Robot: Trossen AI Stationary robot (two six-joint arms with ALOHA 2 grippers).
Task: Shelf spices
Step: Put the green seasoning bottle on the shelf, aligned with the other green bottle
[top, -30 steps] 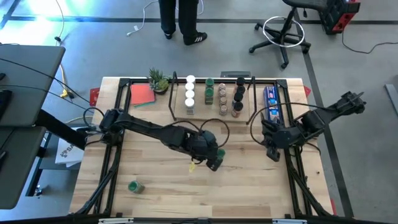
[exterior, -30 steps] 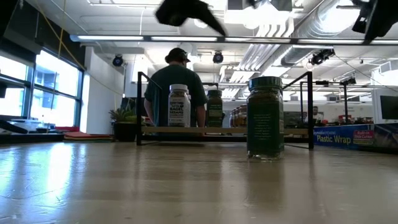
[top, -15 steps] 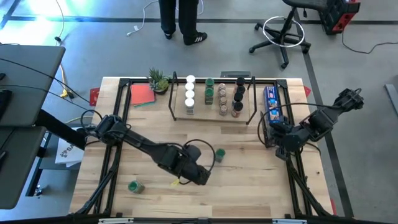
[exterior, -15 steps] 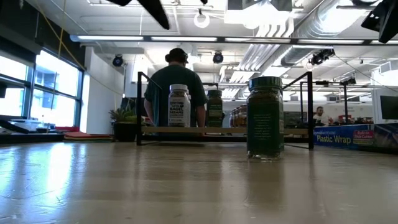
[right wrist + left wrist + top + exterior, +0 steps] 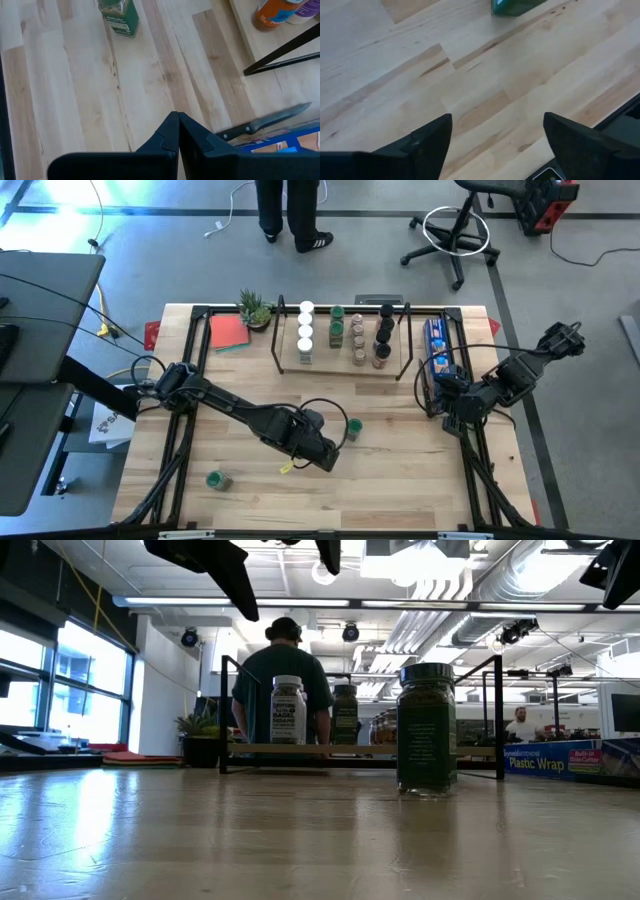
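A green-lidded spice jar (image 5: 353,428) stands upright on its base at mid-table; it also shows as the jar (image 5: 427,728) in the low view, the jar (image 5: 515,6) in the left wrist view and the jar (image 5: 119,17) in the right wrist view. My left gripper (image 5: 326,459) hovers open above the table, just near-left of that jar and touching nothing; its fingers spread wide over bare wood (image 5: 497,132). A second green jar (image 5: 218,479) rests by the near-left corner. The shelf (image 5: 340,360) at the far edge carries several jars. My right gripper (image 5: 450,418) is shut and empty, near the right edge.
A long blue box (image 5: 437,345) lies right of the shelf with a knife (image 5: 265,122) beside it. A small plant (image 5: 255,308) and a red pad (image 5: 230,332) sit at the far left. Black frame rails (image 5: 190,410) run along the table sides. A person stands beyond the far edge.
My left gripper has drawn away from the standing green jar toward the near-left and come down, staying open; the jar has kept its place. My right gripper has shifted slightly toward the right edge.
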